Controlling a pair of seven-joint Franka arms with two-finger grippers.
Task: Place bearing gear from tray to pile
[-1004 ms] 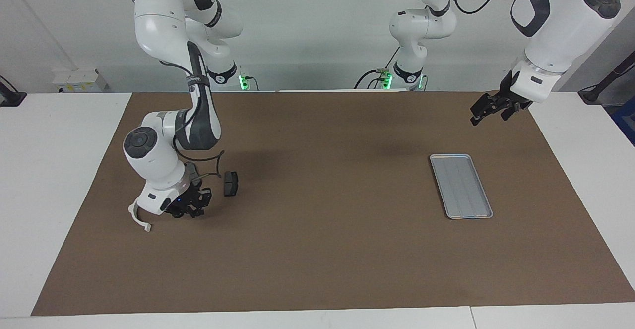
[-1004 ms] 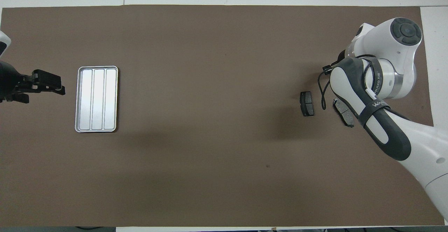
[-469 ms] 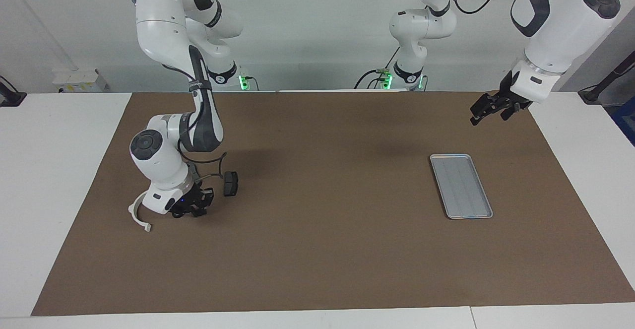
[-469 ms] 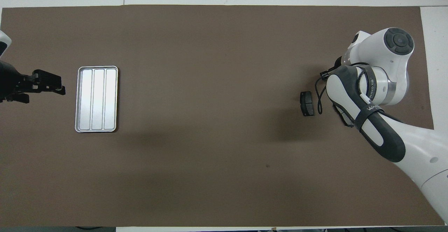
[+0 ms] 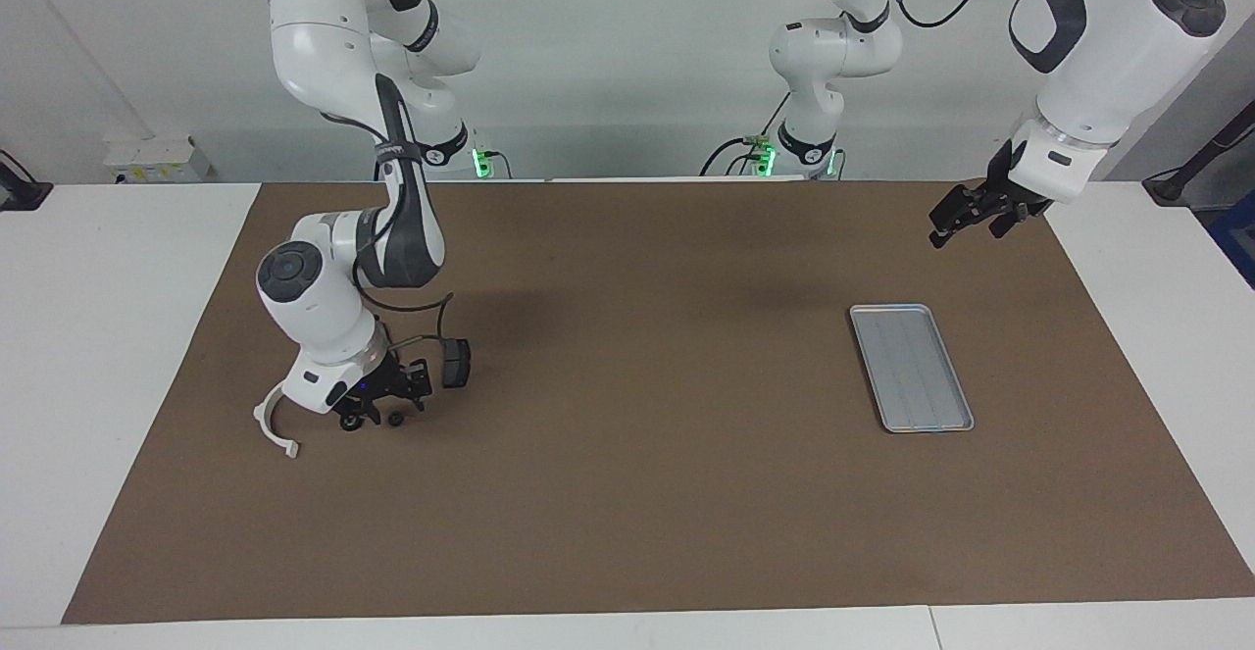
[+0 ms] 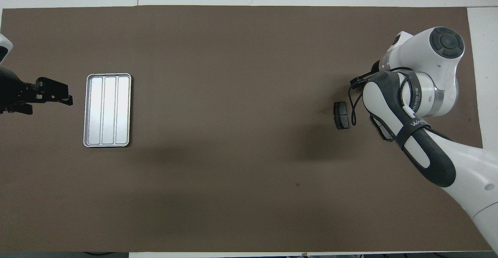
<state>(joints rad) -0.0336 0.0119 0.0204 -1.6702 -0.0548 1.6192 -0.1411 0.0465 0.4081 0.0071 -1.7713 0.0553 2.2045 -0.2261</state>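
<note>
The silver-grey tray (image 5: 912,368) lies bare toward the left arm's end of the table and also shows in the overhead view (image 6: 107,110). The pile lies at the right arm's end: a white semicircular bracket (image 5: 273,425), one dark brake-pad piece (image 5: 456,363) (image 6: 341,115), and a second pad (image 6: 383,131) mostly hidden under the right arm. My right gripper (image 5: 373,417) hangs open just above the mat between bracket and pad. A small dark round part, the bearing gear (image 5: 394,420), sits on the mat at its tips. My left gripper (image 5: 966,217) (image 6: 54,94) waits, open and empty, beside the tray.
A brown mat (image 5: 637,493) covers the white table. The right arm's wrist and cable (image 6: 412,94) cover the pile's middle in the overhead view.
My right gripper has opened wider, and the small dark round part now shows below it. The left arm has not moved.
</note>
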